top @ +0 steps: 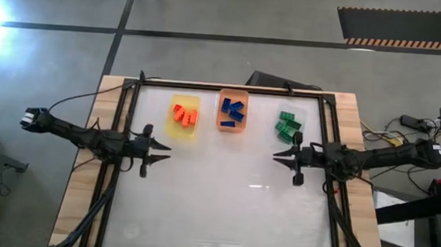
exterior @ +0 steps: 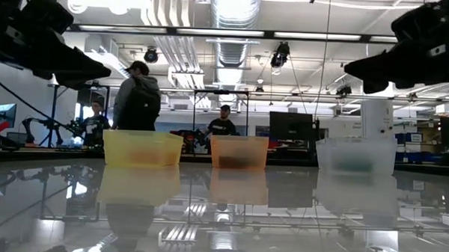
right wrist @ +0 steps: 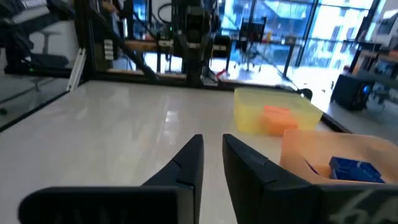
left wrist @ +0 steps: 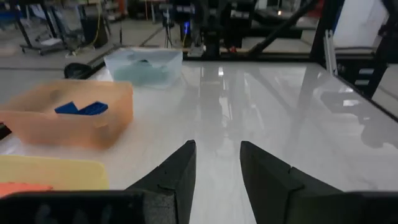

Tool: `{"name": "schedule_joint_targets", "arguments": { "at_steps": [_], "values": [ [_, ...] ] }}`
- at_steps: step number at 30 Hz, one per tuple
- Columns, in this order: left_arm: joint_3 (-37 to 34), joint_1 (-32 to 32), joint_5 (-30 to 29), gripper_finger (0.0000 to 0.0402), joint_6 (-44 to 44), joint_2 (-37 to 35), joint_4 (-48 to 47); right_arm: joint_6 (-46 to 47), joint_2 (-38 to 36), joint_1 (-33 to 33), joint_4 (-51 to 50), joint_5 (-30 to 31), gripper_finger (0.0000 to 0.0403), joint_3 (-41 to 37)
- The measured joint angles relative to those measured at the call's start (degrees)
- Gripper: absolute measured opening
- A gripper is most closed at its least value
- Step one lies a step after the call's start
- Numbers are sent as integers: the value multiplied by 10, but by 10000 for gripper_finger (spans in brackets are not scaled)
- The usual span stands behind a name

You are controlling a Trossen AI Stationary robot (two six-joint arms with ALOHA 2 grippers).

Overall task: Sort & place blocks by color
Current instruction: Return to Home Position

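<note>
Since neither pair of fingers held anything, the relation that mattered was how the sorted blocks lay from them. The left gripper [left wrist: 217, 146] hung over the white tabletop [top: 221, 218] with its fingers moderately apart and empty. The right gripper [right wrist: 212, 138] faced it tip to tip from well apart, its fingers parted by a narrower gap and likewise empty. Just off to one side of the left fingertips, near but not touching, stood the yellow tray [top: 182, 131] with the orange blocks [top: 183, 115] lying close together inside it. The clear tray [top: 301, 114] sat in the same way beside the right fingertips and held the green blocks [top: 287, 126] in a heap. Between those two, about as far from one gripper as from the other, the orange tray [top: 221, 129] held the blue blocks [top: 232, 111], which crossed at different angles, so the bricks shared no long axis. No loose block showed on the surface between the fingertips, so the coming move seemed to call for no grasp at all. Each arm would only have to draw straight back from the other. All three trays lay to the side of that line rather than on it, so the retreat looked unlikely to clip them.
</note>
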Motion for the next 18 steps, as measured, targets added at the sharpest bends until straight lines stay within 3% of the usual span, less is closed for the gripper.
{"name": "schedule_joint_targets", "arguments": {
  "at_steps": [10, 18],
  "values": [
    [-41, 0, 3, 49, 47, -99, -7, -59, -85, 0, -18, -1, 15, -14],
    [-42, 0, 11, 4, 90, -147, -8, -73, -175, 0, -107, 4, 9, -14]
  ]
}}
